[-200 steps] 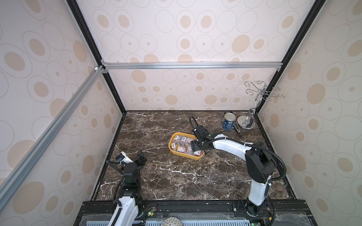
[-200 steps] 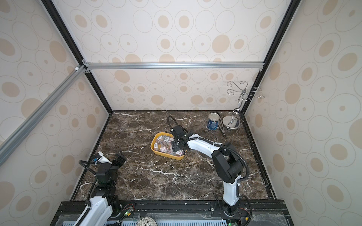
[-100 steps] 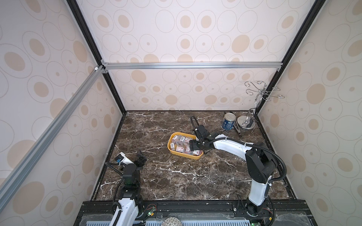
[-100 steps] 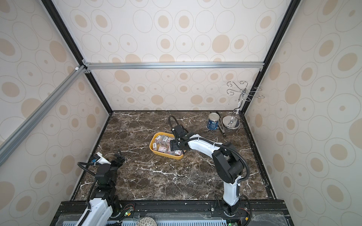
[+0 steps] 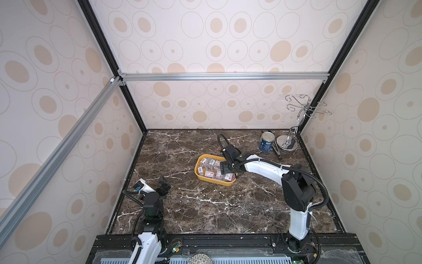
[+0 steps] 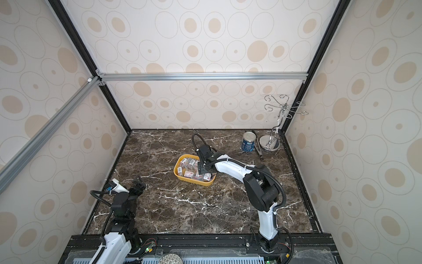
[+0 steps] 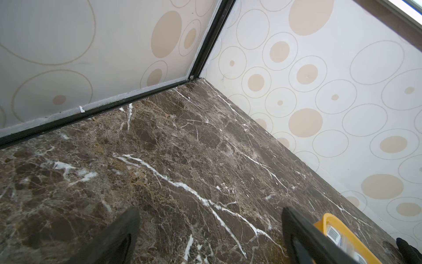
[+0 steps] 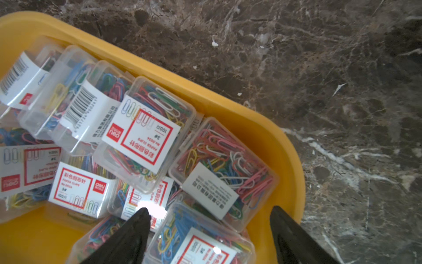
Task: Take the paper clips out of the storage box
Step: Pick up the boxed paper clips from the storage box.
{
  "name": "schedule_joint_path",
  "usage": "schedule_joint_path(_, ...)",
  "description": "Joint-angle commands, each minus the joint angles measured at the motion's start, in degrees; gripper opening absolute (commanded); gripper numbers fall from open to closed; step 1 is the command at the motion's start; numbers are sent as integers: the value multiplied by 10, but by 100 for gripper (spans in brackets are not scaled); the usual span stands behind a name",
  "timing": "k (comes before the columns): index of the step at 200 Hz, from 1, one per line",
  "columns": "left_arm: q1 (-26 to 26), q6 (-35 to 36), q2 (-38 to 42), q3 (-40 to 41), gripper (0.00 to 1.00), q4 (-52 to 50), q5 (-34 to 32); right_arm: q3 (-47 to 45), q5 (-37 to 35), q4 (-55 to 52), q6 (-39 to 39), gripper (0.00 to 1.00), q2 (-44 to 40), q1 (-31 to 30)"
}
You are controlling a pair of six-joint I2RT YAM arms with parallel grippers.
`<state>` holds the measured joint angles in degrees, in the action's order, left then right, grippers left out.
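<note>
Right gripper (image 8: pixel 209 209) farther into storage box (image 8: pixel 285 160)

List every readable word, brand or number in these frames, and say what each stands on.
"deli": red square on a paper clips label.
"彩色回形针": same label.
"PAPER CLIPS": same label.
"3#": same label.
"100": same label, followed by one character.
Too small or blurred to read: barcode digits, back label print, can label.
</note>
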<state>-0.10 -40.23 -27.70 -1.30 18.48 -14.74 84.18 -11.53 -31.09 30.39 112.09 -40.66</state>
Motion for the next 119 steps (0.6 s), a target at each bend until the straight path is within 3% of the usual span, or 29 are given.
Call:
schedule_joint_path(1, -1, -13, 9, 2, 96, -6, -12, 17, -6, -33, -1, 84, 38, 16)
schedule_joint_path(41, -1, -14, 18, 5, 96, -8, -14, 20, 11, -22, -16, 84, 69, 48)
schedule_joint_path(103, -1, -15, 21, 5, 96, -10, -17, 46, 46, -17, -40, 83, 111, 49)
schedule_joint_path(119, -1, -15, 22, 6, 96, -11, -18, 50, 56, -18, -48, 87, 116, 49)
